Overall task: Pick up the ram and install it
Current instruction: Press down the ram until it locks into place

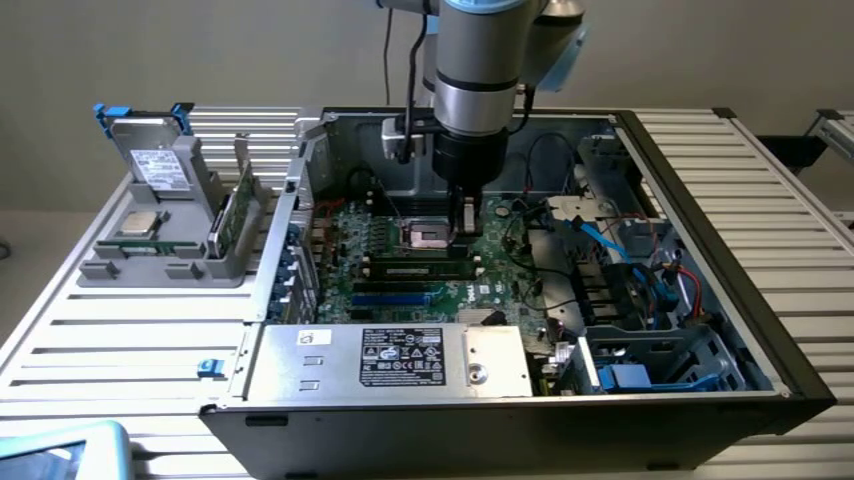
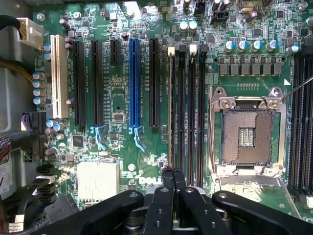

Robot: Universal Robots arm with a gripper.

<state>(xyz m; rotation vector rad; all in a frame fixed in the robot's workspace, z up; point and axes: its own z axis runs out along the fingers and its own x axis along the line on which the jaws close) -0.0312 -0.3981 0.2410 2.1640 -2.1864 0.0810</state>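
Since the ram (image 2: 170, 107) looks seated edge-up in a memory slot (image 2: 182, 107) beside the empty CPU socket (image 2: 247, 137), mid-frame in the exterior view, the gripper (image 2: 174, 175) sits fully closed, holding nothing, tips aligned over that stick's end, apparently to press it down.

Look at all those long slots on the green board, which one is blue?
The blue slot. It stands between a short black slot and a long black slot; the rest look black, except one white slot.
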